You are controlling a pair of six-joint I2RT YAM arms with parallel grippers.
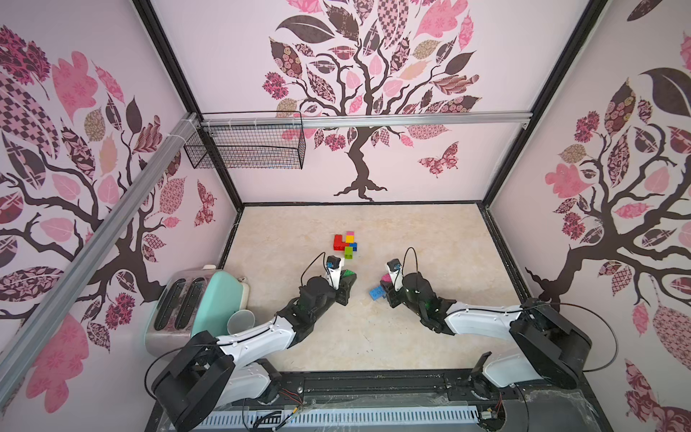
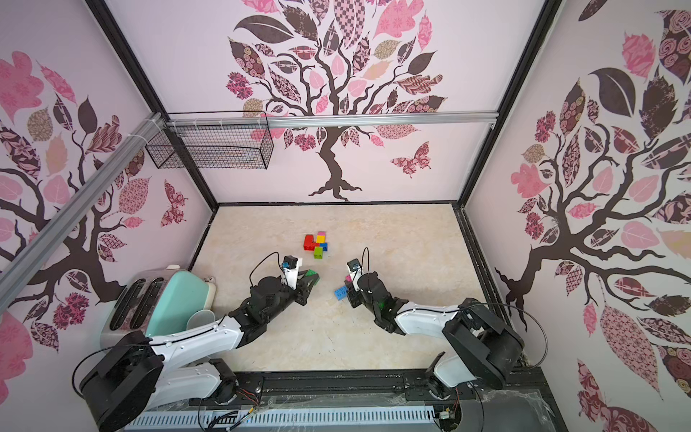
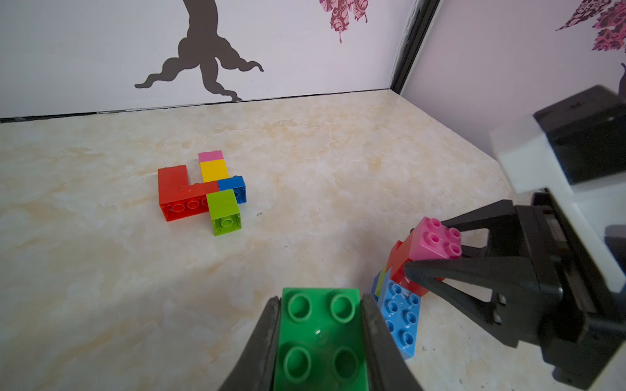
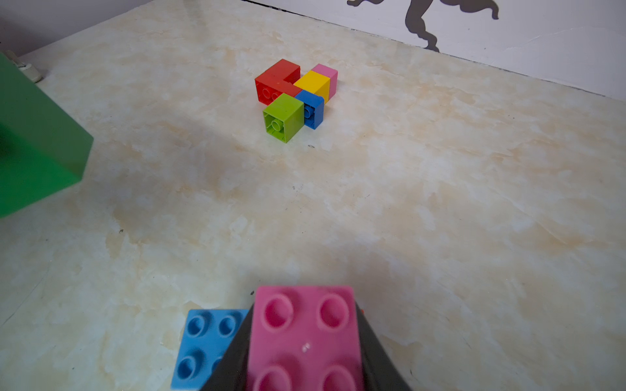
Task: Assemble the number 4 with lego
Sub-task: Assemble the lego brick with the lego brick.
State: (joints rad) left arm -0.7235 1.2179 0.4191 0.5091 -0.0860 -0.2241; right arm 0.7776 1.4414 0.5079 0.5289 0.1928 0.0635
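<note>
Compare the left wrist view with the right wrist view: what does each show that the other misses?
Only left wrist: the right gripper from outside, closed on the pink brick, with a red brick beneath. Only right wrist: the smooth side of the green brick. Both: the green brick, pink brick, blue plate, and the lego cluster on the table.

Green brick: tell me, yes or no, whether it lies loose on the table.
No, fingers of the left gripper clamp the green brick.
</note>
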